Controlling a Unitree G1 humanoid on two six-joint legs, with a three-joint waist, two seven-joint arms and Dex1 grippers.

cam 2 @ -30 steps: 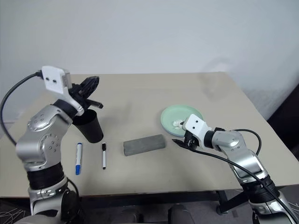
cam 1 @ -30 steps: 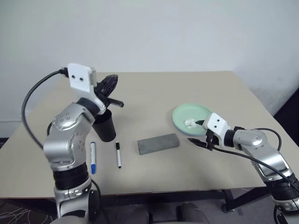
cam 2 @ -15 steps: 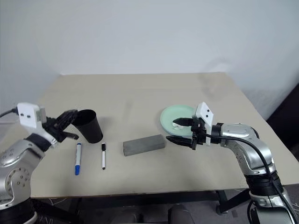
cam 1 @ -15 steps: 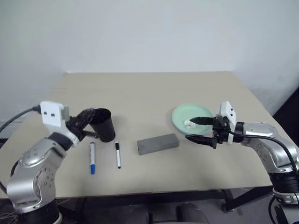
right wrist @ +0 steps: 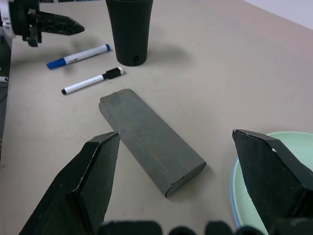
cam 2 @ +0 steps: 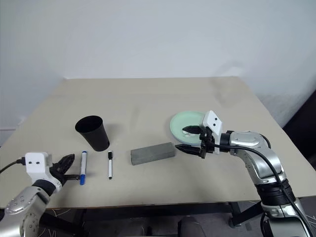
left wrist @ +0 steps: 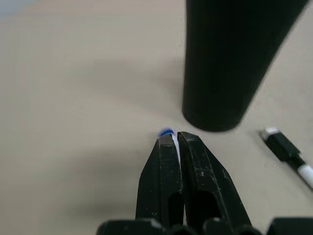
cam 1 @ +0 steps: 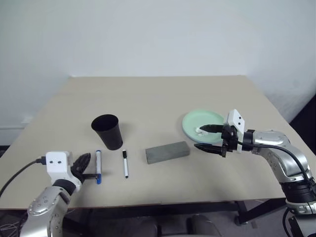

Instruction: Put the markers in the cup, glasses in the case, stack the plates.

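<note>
The black cup point(cam 1: 107, 132) stands upright at the left of the table. In front of it lie two markers, a blue-capped one point(cam 1: 98, 167) and a black-capped one point(cam 1: 125, 164). My left gripper point(cam 1: 87, 166) is low at the near end of the blue-capped marker, its fingers point(left wrist: 164, 161) pressed almost together with nothing held. The grey case point(cam 1: 167, 152) lies shut mid-table. A mint plate point(cam 1: 190, 123) with a white wad point(cam 1: 200, 130) on it sits to the right, and a light blue rim point(right wrist: 234, 200) shows under its edge. My right gripper point(cam 1: 210, 138) is open at the plate's near edge. The glasses are out of view.
The table's front edge point(cam 1: 163, 201) runs just below the markers and my left gripper. Bare tabletop point(cam 1: 163, 98) stretches behind the cup and the plate to the back wall.
My left arm has dropped from above the cup down to the table's front left, beside the blue-capped marker. My right wrist has rolled but stays by the plate.
</note>
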